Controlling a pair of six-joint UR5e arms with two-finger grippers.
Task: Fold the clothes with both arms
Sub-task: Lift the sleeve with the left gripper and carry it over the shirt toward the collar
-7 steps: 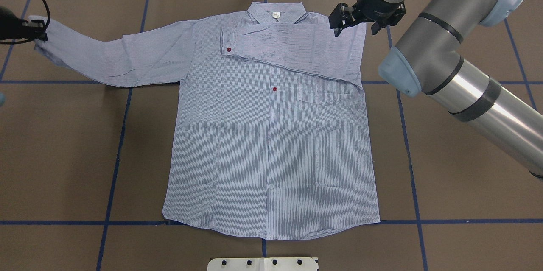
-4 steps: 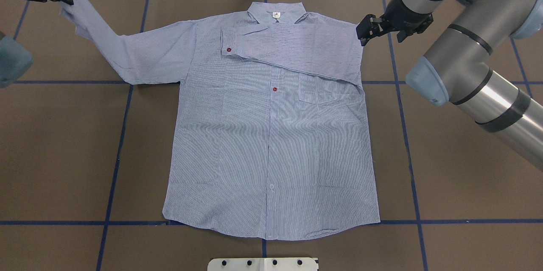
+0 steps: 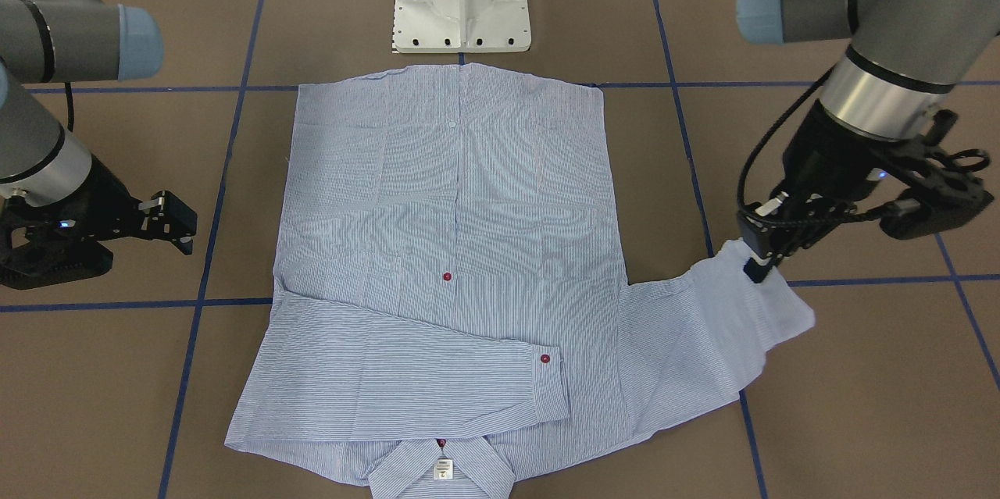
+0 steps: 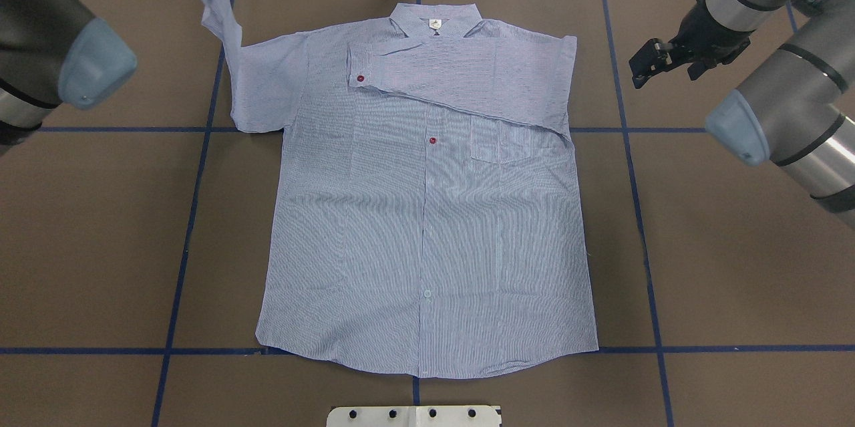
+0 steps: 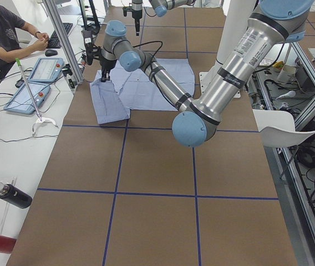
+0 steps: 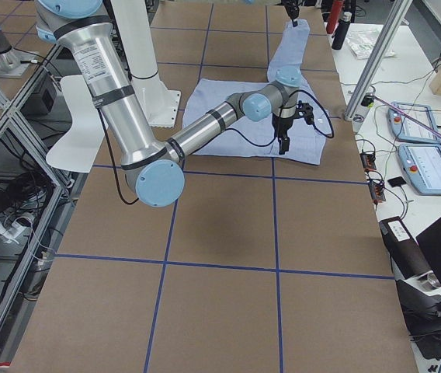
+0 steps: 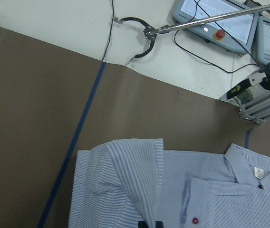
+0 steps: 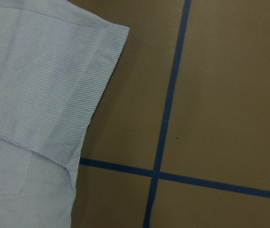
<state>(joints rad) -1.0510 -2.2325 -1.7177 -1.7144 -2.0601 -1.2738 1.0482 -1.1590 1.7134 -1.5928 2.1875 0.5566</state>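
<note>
- Striped button-up shirt [image 4: 427, 226]: spread front-up at centre of the overhead view on the brown table [image 4: 701, 266]. Collar [image 4: 435, 15] toward the top edge, hem toward the bottom. Body unmoved since the earlier frames.
- Folded sleeve [image 4: 467, 76]: laid across the chest just below the collar, cuff with dark red button [image 4: 361, 78] left of centre. Unchanged.
- Lifted sleeve [image 4: 257, 79]: raised off the table at upper left of the overhead view, cuff end up at the top edge. One second ago stretched flat toward the left edge, then angled to the upper left corner, now drawn in and rising steeply beside the shoulder.
- Left gripper [image 3: 756, 266]: jaws clenched on the cuff end of the lifted sleeve, at right of the front-facing view. Carried from the overhead view's far left edge up and rightward along its top.
- Right gripper [image 4: 641, 69]: jaws released, nothing held, over bare table at upper right of the overhead view, apart from the shirt. One second ago above the shoulder corner, since withdrawn rightward.
- Chest pocket [image 4: 511, 145]: right of the button line, at the folded sleeve's lower edge.
- White pedestal base [image 4: 414, 415]: bottom centre of the overhead view, near the hem.
- Blue tape lines [image 4: 180, 246]: grid across the table.
</note>
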